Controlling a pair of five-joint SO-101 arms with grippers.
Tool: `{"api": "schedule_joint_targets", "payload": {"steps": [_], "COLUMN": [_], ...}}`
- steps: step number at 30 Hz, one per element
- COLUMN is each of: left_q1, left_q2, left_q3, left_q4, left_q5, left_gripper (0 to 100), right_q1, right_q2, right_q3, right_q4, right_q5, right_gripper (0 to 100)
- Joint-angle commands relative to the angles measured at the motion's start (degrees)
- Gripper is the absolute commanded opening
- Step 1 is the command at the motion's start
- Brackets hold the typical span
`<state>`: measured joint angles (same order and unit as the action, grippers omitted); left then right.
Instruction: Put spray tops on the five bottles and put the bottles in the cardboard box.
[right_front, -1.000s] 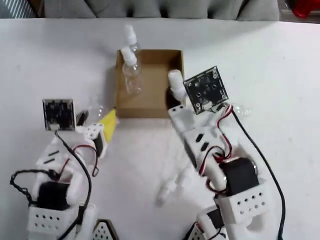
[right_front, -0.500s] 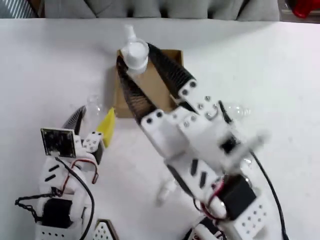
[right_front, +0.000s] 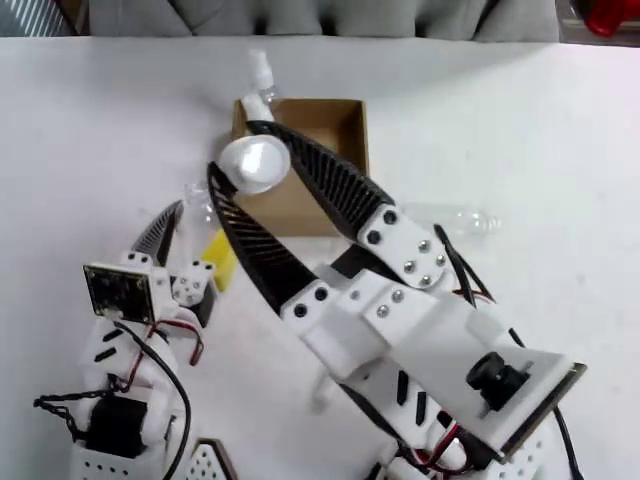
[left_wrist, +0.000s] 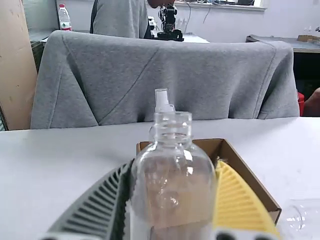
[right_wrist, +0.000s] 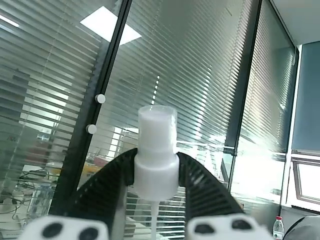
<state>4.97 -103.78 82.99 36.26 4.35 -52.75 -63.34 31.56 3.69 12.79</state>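
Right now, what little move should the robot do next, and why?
Probably swing the right gripper across and lower its spray top onto the bottle held in the left gripper. That bottle's mouth is open, with no top on it yet.

Clear bottle (left_wrist: 172, 185) upright between jaws, cardboard box (left_wrist: 246, 172) behind

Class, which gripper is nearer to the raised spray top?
Right. The right gripper clamps the spray top, seen from above over the left edge of the cardboard box; the left gripper is apart, left of the box, holding the uncapped bottle.
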Motion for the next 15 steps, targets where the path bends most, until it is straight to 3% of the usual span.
{"api": "schedule_joint_targets", "payload": {"steps": [1, 11, 15], "left_q1": [0.92, 0.92, 0.57], "left_q2": [-1.1, -1.1, -1.1], "left_q3": [-0.53, 1.58, 2.02], "left_q4": [-3.96, -4.75, -4.75], "left_q5": [-0.62, -0.88, -0.88], "left_gripper": [3, 2, 2], "right_q1": [-0.31, 2.15, 3.74], "right_q2": [5.14, 13.32, 15.08], "right_q3": [-1.05, -1.49, -2.9], "right_q4": [-2.51, -2.24, -1.36], "right_q5": [-4.84, -7.56, -13.98], "right_gripper": [1.5, 1.5, 1.5]}}
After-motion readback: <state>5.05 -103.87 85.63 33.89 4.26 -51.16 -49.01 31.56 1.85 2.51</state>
